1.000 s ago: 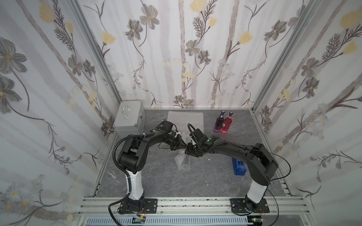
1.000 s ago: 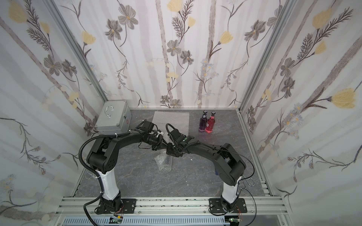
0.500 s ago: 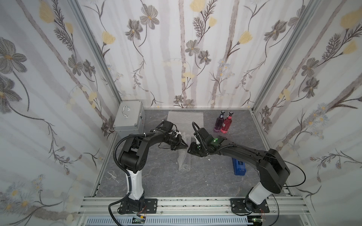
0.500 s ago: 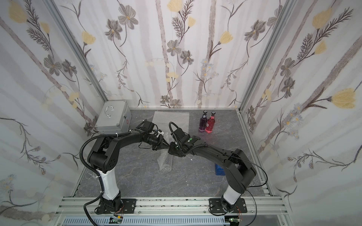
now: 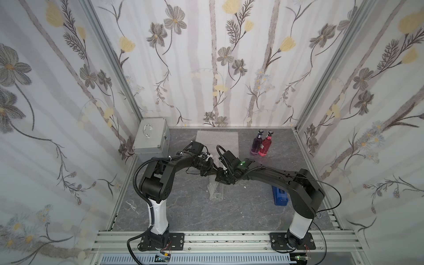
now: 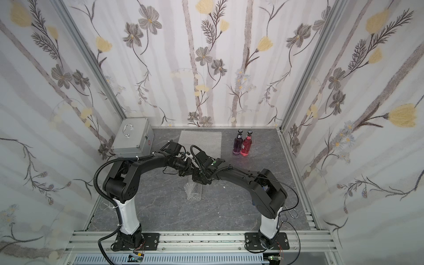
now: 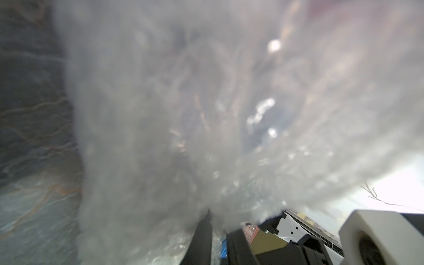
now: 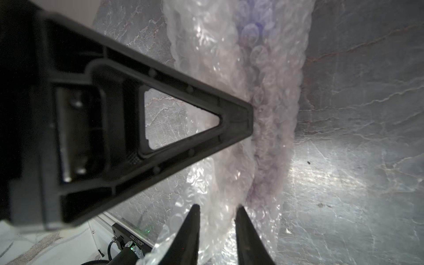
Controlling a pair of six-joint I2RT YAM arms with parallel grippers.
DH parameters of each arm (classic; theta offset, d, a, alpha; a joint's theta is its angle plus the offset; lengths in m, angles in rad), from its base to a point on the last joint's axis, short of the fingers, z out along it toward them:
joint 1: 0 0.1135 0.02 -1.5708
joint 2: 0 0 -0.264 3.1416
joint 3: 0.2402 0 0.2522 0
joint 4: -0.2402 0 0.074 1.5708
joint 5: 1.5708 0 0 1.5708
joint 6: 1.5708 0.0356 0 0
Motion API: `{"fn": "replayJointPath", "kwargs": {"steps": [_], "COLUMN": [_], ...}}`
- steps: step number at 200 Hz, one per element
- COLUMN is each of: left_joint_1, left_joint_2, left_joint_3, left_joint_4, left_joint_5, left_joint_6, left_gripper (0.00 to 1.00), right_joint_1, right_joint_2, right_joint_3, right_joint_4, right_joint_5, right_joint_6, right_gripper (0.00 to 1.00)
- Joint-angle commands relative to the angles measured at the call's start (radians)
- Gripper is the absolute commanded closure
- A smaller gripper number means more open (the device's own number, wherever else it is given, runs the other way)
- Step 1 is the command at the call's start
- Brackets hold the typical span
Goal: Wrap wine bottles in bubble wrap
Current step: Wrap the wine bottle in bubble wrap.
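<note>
Near edge: a blue plastic tape dispenser (image 5: 280,195) lies flat on the grey marble-pattern tabletop (image 5: 183,206). It is close by the right arm and well apart from the roll.

Centre: a translucent whitish bubble-wrap roll (image 5: 216,191) lies on the tabletop, its long axis running from the arm bases toward the back wall. A purple tint shows through the film in the right wrist view. I judge it to be a small purple-filled glass bottle (image 8: 251,32) inside the roll.

Both pincers sit near the middle of the roll's length, so the bundle stretches from them both toward the back wall and toward the bases.
- Left gripper (image 7: 220,227): jaws narrow, with a fold of wrap pinched between them. Its black triangular finger (image 8: 236,121) shows side-on, tip on the roll's ridge.
- Right gripper (image 8: 218,206): tips a little apart, straddling the loose wrap just beside the left one. Whether they bite it, cannot tell.

Judgement: the wrap's loose edge along the middle of the roll is being worked. The next move turns on the loose end lying between the two pincers. The tape is on the right arm's side.

Far:
- A flat square bubble-wrap sheet (image 5: 216,140) lies spare.
- An upright purple bottle (image 5: 256,145) and an upright red-pink bottle (image 5: 265,146) stand touching.
- A silver metal case (image 5: 150,137) sits in the far left corner.
</note>
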Motion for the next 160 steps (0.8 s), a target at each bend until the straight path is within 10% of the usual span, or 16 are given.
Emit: {"fn": "replayJointPath", "kwargs": {"steps": [1,43,125,160], "left_joint_1": [0.0,-0.002,-0.002,-0.015], "left_joint_2": [0.013,0.017,0.012,0.005], "left_joint_3": [-0.002,-0.002,0.01,0.013], "left_joint_4": [-0.09,-0.089,-0.094,-0.094], "left_joint_5": [-0.114,-0.115,-0.104,-0.09], "left_joint_6": [0.002,0.004,0.005,0.008], "left_gripper": [0.83,0.83,0.8,0.95], "right_joint_1": [0.0,0.002,0.004,0.003], "right_joint_2": [-0.022,-0.091,-0.137,-0.135], "right_joint_3": [-0.038,-0.151,-0.213,-0.181], "right_joint_4": [0.005,0.064,0.121,0.074], "right_joint_5": [-0.012,-0.041,-0.075,-0.067], "right_joint_6": [0.01,0.019,-0.004,-0.019], "right_gripper": [0.83,0.98,0.9,0.73]}}
